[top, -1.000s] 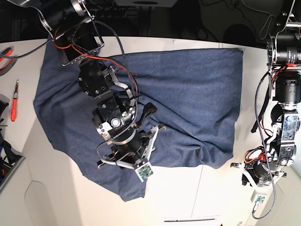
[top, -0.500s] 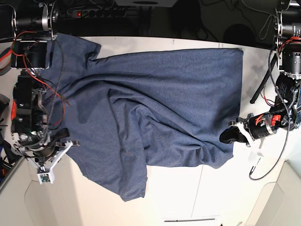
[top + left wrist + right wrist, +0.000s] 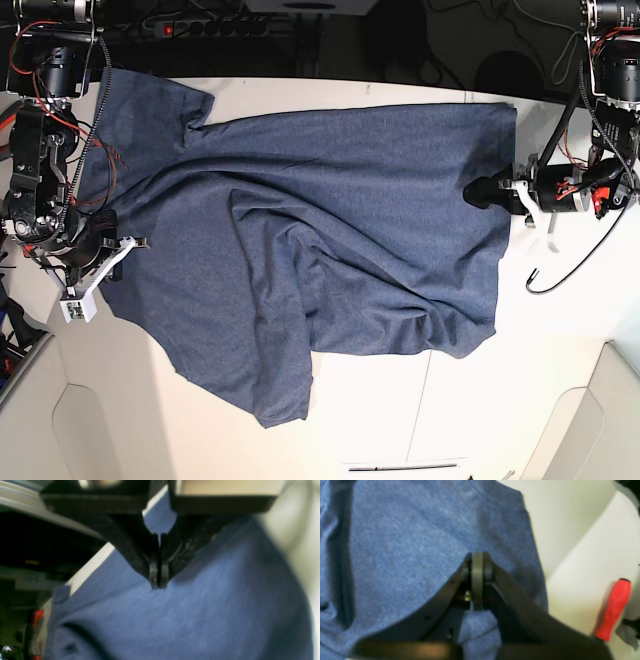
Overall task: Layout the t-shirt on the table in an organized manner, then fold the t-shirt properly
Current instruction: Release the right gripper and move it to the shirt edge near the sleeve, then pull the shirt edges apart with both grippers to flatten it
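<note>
at the left edge of the base view the right gripper [image 3: 108,243] is sitting low over the left border of the t-shirt [image 3: 330,230], its dark jaws pressed together; in the right wrist view the right gripper's tips [image 3: 477,562] are meeting above the blue cloth with no gap showing between them, and no fabric is being nipped between them. just beyond the shirt's edge in that same view a red-handled tool [image 3: 613,608] is lying on the white surface, apart from the cloth. moving rightward, the shirt is lying spread across the middle of the table [image 3: 470,410], one sleeve poking out at the upper left near the table's far edge, a long fold running down the centre, a pointed flap hanging toward the near side, and a bunch of wrinkles gathering at the lower right; no lettering is showing. at the far right, the left gripper [image 3: 483,192] is moving above the shirt's right-hand border, jaws drawn tight together; in the left wrist view the left gripper's tips [image 3: 157,580] are above the smooth blue fabric, closed on nothing and clear of the cloth.
</note>
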